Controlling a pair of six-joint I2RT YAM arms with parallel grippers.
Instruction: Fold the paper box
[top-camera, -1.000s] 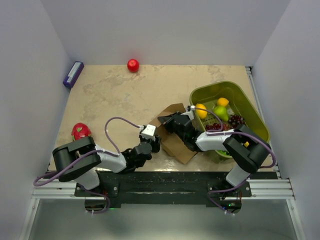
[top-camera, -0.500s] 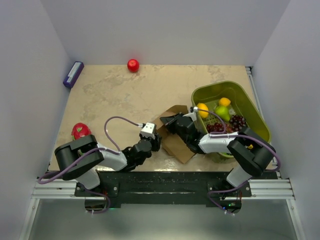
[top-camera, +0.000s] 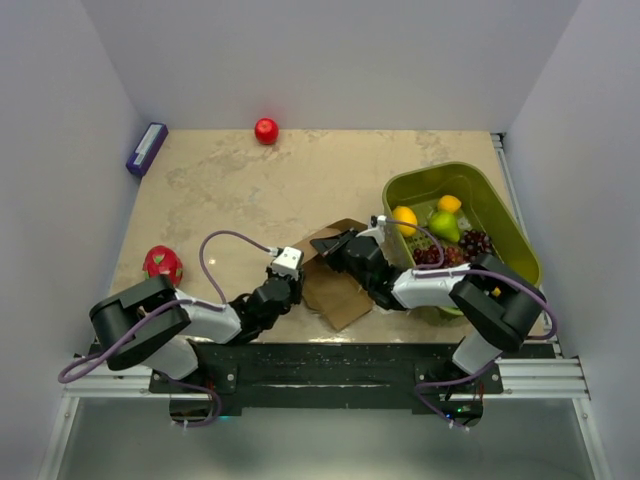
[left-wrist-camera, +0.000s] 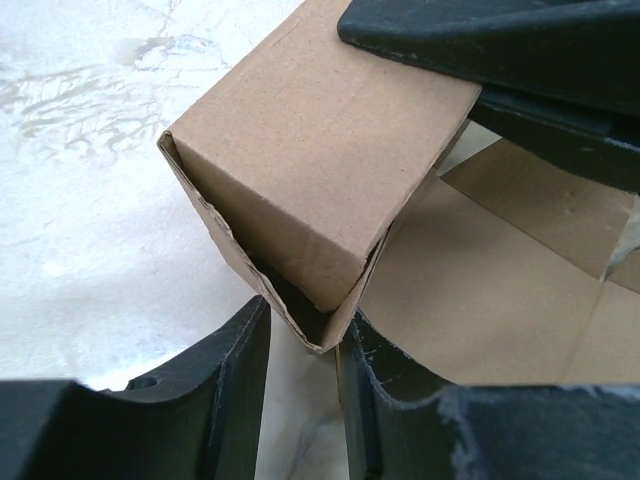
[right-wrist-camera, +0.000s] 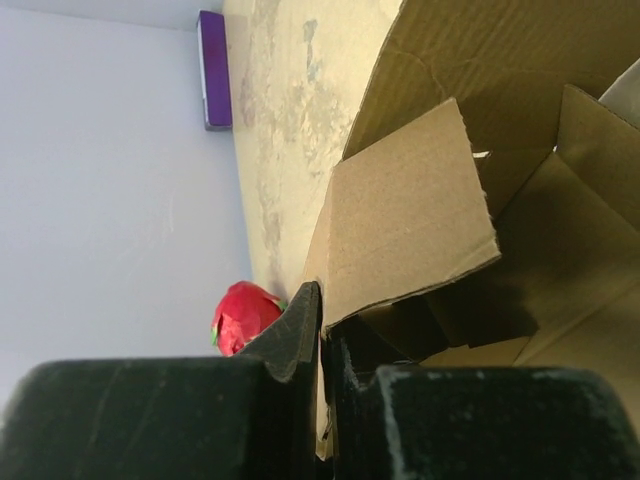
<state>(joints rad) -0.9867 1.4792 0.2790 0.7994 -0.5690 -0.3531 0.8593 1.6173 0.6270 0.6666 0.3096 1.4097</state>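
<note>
The paper box (top-camera: 338, 290) is brown cardboard, partly folded, with one upright wall and flat flaps, lying between the two arms near the table's front. In the left wrist view a folded corner of the paper box (left-wrist-camera: 320, 140) pokes down between the fingers of my left gripper (left-wrist-camera: 305, 400). Its jaws stand apart: both fingers touch the cardboard. My right gripper (right-wrist-camera: 322, 310) is shut on the edge of an upright box wall (right-wrist-camera: 410, 220). From above, my right gripper (top-camera: 335, 247) is at the box's far side and my left gripper (top-camera: 290, 277) at its left.
A green basket (top-camera: 495, 205) holding fruit stands right of the box, under the right arm. A red ball (top-camera: 266, 130) lies at the back, a purple block (top-camera: 147, 148) at the back left, and a red fruit (top-camera: 163, 263) at the left beside the left arm.
My left gripper has narrowed its jaws around the box corner and shifted slightly left. The right gripper has moved a little nearer, and the box a little left and nearer.
</note>
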